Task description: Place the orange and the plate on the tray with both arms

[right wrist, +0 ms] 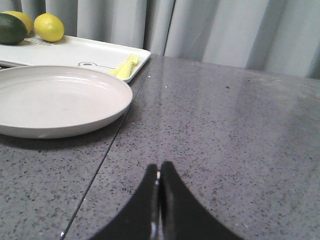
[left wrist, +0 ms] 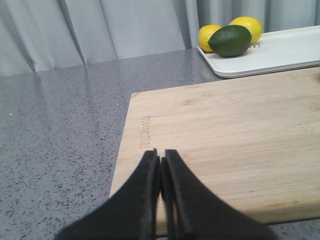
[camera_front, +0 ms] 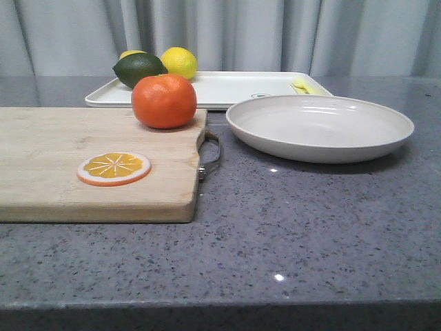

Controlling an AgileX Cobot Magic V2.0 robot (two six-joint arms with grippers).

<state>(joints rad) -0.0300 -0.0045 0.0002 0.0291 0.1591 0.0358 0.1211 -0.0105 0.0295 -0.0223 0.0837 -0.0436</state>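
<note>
A: Where's the orange [camera_front: 164,101]?
B: On the far right corner of the wooden cutting board [camera_front: 96,162], just in front of the tray [camera_front: 234,88]. Not on the tray.
A: Plate [camera_front: 319,127]?
B: On the grey counter [camera_front: 289,234] to the right of the board, just in front of the tray's right half — not on it either.
A: Clutter?
B: Two lemons [camera_front: 180,62] and a dark green lime [camera_front: 139,68] at the tray's far left corner, right behind the orange. Small yellow fork [right wrist: 125,66] at the tray's right corner, near the plate's rim. An orange slice disc [camera_front: 114,168] lies flat on the board, nearer the camera.
A: Grippers?
B: Left gripper [left wrist: 161,162] has fingers pressed together, holding nothing, over the board's near left edge. Right gripper [right wrist: 159,175] likewise closed and empty, over bare counter, right of the plate.
A: Any text?
B: A burned-in mark along the board's short edge — too blurred to read. Faint print on the tray bottom, also unreadable.
</note>
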